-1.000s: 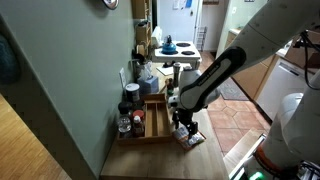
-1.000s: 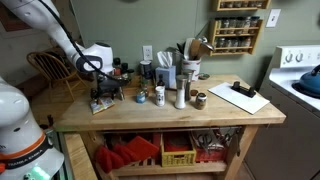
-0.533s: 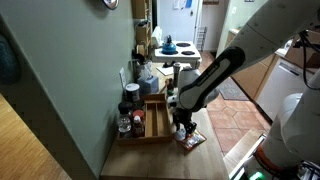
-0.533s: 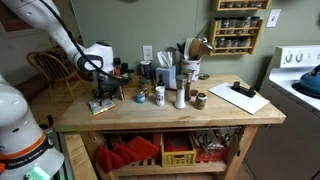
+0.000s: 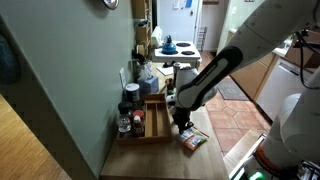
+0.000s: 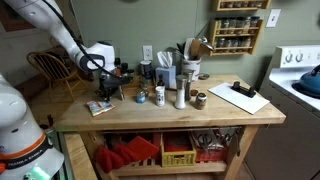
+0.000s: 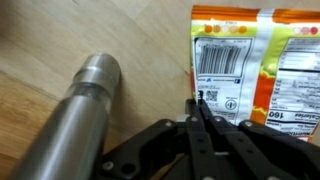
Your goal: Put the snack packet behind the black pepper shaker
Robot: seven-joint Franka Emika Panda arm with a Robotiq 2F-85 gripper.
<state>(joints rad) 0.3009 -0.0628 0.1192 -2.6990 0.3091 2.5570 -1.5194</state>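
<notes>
Green wall (image 6: 110, 25), wooden spice rack (image 6: 240, 27), tiled floor (image 5: 232, 118)

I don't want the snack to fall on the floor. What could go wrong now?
1. The snack packet lies flat near the edge of the table, so a bump might slide it off.
2. The gripper looks shut and holds nothing. A flat packet may be hard to pinch.
3. In the wrist view a metal cylinder sits close beside the gripper and could get knocked.
</notes>
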